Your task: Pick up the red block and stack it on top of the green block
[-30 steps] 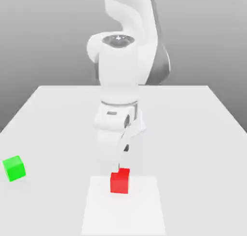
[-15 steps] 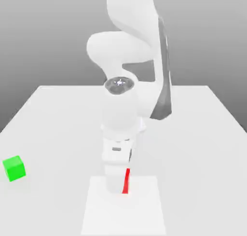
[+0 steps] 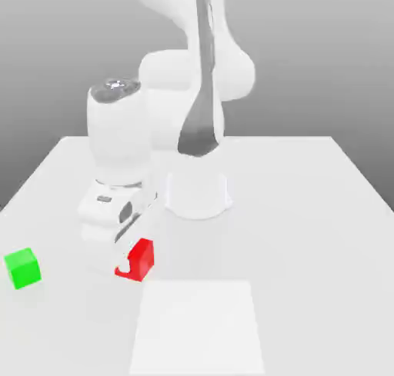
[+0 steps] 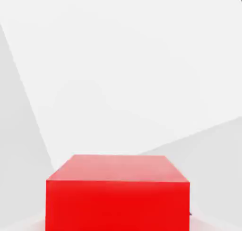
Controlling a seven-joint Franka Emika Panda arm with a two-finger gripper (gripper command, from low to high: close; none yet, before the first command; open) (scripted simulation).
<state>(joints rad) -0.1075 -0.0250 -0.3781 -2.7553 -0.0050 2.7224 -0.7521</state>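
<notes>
The red block (image 3: 141, 260) hangs just above the white table, held in my gripper (image 3: 127, 265), which is shut on it. In the hand view the red block (image 4: 117, 192) sits close in front of the camera, square on. The green block (image 3: 22, 268) rests on the table near the exterior view's left edge, well to the left of the held block. My white hand partly covers the red block's left side in the exterior view.
A brighter white square patch (image 3: 198, 328) lies on the table (image 3: 308, 213) near the front, to the right of and below the held block. The arm's round base (image 3: 198, 194) stands at the table's middle, behind the hand.
The gripper came down over the red block on the white patch, shut on it, lifted it and carried it toward the exterior view's left. The green block stayed put.
</notes>
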